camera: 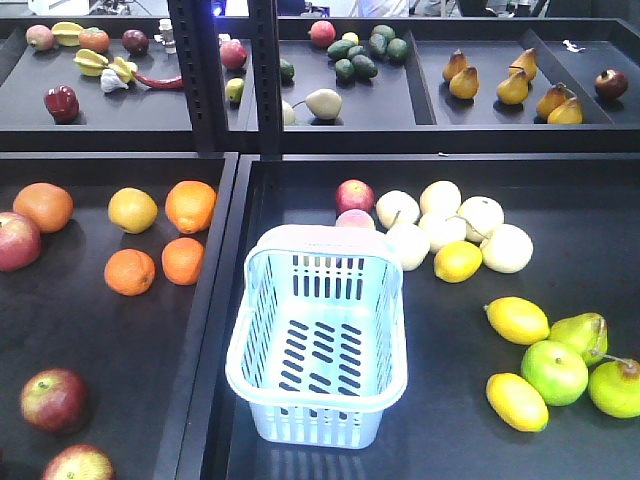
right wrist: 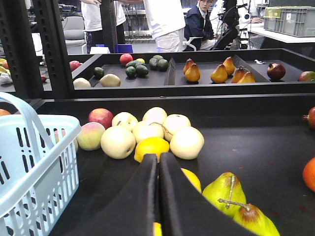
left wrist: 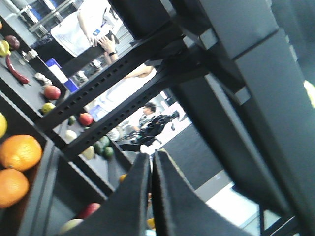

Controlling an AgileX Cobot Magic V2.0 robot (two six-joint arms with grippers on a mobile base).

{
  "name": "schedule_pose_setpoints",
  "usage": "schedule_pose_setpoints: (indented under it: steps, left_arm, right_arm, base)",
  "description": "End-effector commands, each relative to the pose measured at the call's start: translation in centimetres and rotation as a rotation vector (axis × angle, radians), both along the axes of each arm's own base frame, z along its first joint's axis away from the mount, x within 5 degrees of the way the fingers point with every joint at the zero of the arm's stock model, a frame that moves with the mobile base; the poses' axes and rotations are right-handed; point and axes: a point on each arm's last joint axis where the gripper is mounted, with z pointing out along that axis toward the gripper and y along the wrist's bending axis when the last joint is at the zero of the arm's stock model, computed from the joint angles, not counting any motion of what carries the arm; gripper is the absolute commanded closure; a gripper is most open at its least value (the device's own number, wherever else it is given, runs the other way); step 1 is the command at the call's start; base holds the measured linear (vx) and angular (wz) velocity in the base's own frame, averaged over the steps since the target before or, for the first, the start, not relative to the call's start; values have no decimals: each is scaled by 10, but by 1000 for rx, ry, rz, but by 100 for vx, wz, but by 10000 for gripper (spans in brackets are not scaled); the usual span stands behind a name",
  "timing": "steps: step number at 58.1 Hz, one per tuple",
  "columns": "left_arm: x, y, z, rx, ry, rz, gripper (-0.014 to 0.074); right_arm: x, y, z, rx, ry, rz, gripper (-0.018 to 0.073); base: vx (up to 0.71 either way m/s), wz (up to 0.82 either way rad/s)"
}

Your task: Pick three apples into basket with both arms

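Front view: the pale blue slotted basket (camera: pixel 318 403) sits empty at the right tray's (camera: pixel 450 445) left edge. Over in the left tray (camera: pixel 95 335), a dark red apple (camera: pixel 18 240) is at the left edge, with another apple (camera: pixel 55 398) and a third apple (camera: pixel 78 465) by the near-left corner.

Left wrist: the left gripper (left wrist: pixel 151 156) has its fingers pressed together, holding nothing.

Right wrist: the right gripper (right wrist: pixel 158 158) is pressed together too, with the basket (right wrist: pixel 44 157) near on its left.

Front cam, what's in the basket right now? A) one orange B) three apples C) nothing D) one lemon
C: in the front view the basket shows only its bare slotted bottom, and no fruit lies inside it.
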Motion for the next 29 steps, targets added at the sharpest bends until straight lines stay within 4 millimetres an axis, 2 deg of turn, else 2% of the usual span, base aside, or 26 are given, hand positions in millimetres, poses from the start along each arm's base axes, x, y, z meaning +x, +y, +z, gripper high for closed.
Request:
schedule_pose_setpoints:
  steps: [1,8,19,29]
  left_arm:
    - [-7,4,22,-75,-138,12,603]
    - [-11,3,38,-43,-185,12,603]
    - [-23,0,72,106,-260,16,603]
    - [-28,-1,92,132,-258,7,603]
  right_arm:
    - [0,0,3,-16,-72,2,564]
    - [0,0,3,-16,-72,2,564]
    - [0,0,3,-16,-72,2,564]
    - [0,0,3,-16,-72,2,564]
  base:
    - [0,0]
    - [0,0]
    - [0,0]
    - [0,0]
